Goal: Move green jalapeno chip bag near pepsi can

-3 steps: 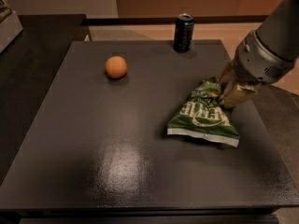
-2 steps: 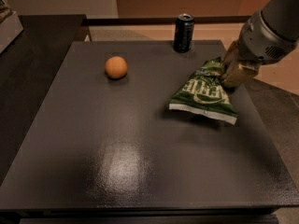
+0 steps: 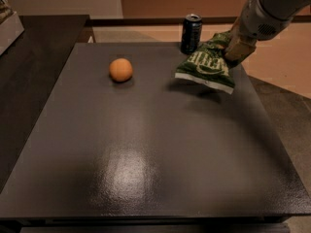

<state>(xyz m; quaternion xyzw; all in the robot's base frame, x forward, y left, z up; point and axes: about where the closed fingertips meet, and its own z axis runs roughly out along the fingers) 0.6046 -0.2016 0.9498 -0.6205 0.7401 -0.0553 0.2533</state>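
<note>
The green jalapeno chip bag (image 3: 205, 66) hangs tilted in the air above the far right part of the dark table (image 3: 146, 144), casting a shadow below it. My gripper (image 3: 232, 48) is shut on the bag's upper right corner, coming in from the top right. The pepsi can (image 3: 191, 34) stands upright at the table's far edge, just left of and behind the bag, with a small gap between them.
A round orange fruit (image 3: 120, 70) lies on the table's far left part. A darker counter (image 3: 34, 67) adjoins on the left, with a pale object (image 3: 8, 23) at its far corner. Floor lies beyond the right edge.
My gripper has lifted the chip bag off the table and carried it away from me and left, toward the can. The can and orange have not moved.
</note>
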